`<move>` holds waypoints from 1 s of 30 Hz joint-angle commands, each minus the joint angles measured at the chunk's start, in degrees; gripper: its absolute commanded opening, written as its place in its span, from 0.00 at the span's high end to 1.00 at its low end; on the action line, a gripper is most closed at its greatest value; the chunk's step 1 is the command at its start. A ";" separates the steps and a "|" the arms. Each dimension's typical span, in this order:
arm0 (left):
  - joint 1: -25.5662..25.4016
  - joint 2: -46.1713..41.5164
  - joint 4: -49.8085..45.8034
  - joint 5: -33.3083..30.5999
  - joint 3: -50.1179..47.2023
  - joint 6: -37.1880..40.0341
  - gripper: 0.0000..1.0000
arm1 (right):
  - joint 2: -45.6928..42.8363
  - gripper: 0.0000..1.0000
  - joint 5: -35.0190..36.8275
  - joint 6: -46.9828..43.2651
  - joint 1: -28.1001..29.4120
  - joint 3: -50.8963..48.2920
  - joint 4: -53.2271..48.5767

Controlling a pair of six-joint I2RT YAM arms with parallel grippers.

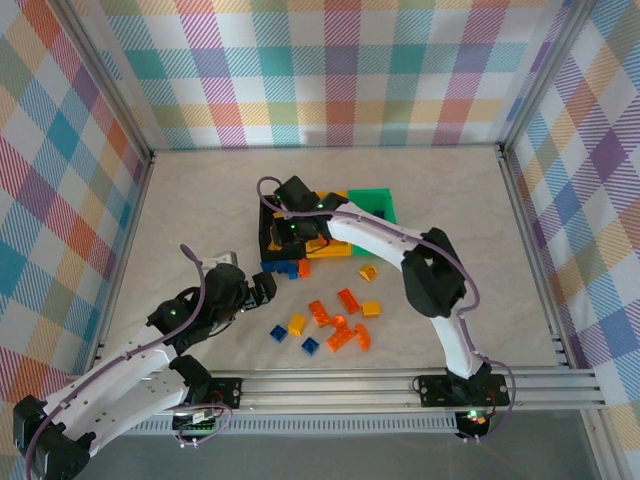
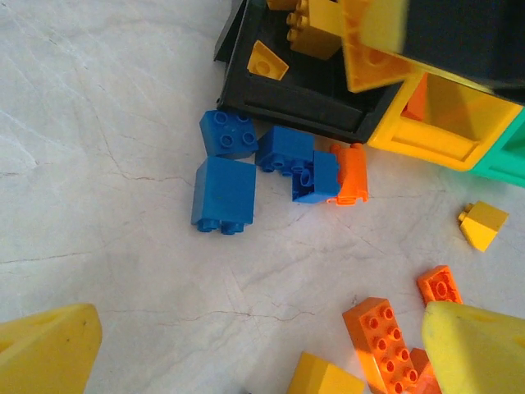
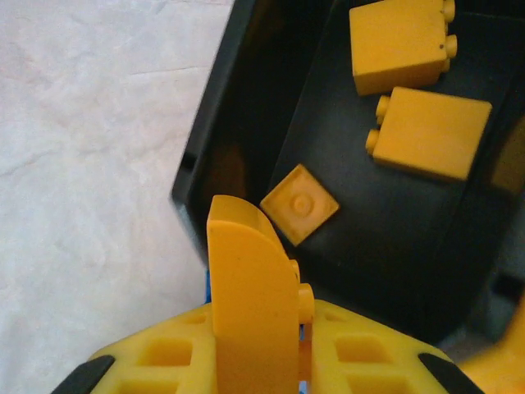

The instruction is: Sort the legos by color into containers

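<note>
My right gripper [image 3: 256, 332] is shut on a yellow curved lego [image 3: 248, 279] and hangs over the near-left corner of the black container [image 3: 246, 123]. Three yellow legos lie inside it, among them a flat tile [image 3: 300, 205]. In the top view this gripper [image 1: 285, 232] is above the black container [image 1: 267, 215], with the yellow-orange container [image 1: 335, 250] and the green container [image 1: 375, 203] to its right. My left gripper [image 2: 261, 320] is open above bare table. Blue legos [image 2: 223, 195] and an orange lego [image 2: 353, 174] lie against the black container's front wall [image 2: 299, 111].
Loose orange [image 1: 340, 338], yellow [image 1: 371, 309] and blue [image 1: 310, 346] legos are scattered on the table in front of the containers. A long orange lego [image 2: 385, 336] lies beside my left gripper's right finger [image 2: 476, 349]. Metal rails frame the table.
</note>
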 commanded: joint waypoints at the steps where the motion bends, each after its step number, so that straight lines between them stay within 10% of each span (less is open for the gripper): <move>1: 0.70 -0.62 -1.41 0.46 -0.72 -0.79 0.00 | 3.07 0.74 2.67 -1.24 -0.72 5.58 -4.04; 10: 0.92 -0.65 -1.17 1.60 -0.73 -0.46 0.00 | 1.44 0.38 2.78 -0.90 -1.45 6.10 -2.33; 30: 1.60 4.01 1.75 1.62 1.91 0.19 0.00 | -37.83 0.22 7.80 5.05 -6.44 -44.16 3.46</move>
